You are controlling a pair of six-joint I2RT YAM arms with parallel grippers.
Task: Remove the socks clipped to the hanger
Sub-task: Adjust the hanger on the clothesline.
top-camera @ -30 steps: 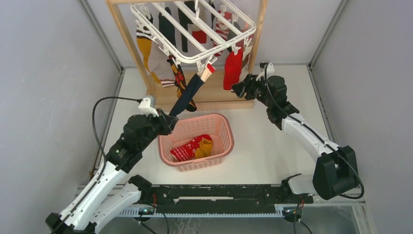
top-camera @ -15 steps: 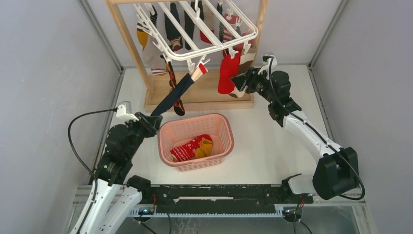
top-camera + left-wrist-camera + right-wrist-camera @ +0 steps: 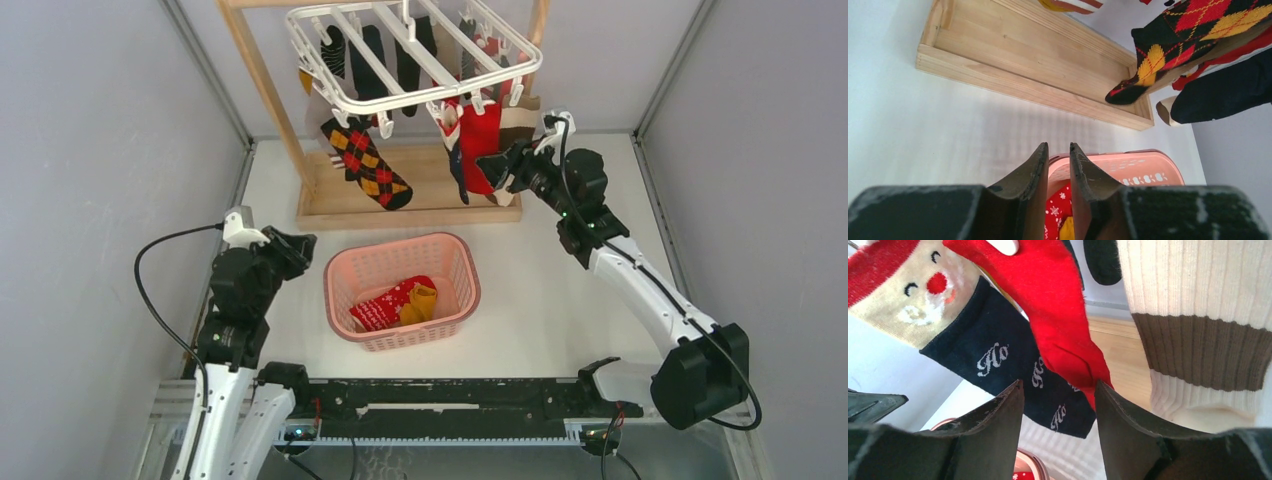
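Note:
The white hanger [image 3: 415,62] hangs from the wooden stand with several socks clipped on. They include an argyle sock [image 3: 365,165], a navy sock [image 3: 456,155], a red sock [image 3: 483,135] and a brown-banded cream sock [image 3: 518,112]. My left gripper [image 3: 300,243] is left of the basket. In the left wrist view it [image 3: 1058,146] is almost shut, with a narrow gap and nothing in it. My right gripper [image 3: 500,165] is open level with the lower parts of the red sock and the navy "Ho" sock [image 3: 1013,360].
A pink basket [image 3: 460,255] sits mid-table and holds a red snowflake sock [image 3: 385,305] and a yellow one [image 3: 422,297]. The stand's wooden base tray [image 3: 430,200] lies behind it, also in the left wrist view [image 3: 1023,65]. Grey walls close both sides.
The navy sock I was pulling taut with my left gripper has come free and swung back under the hanger. The hanger has swung right and the left arm has drawn back.

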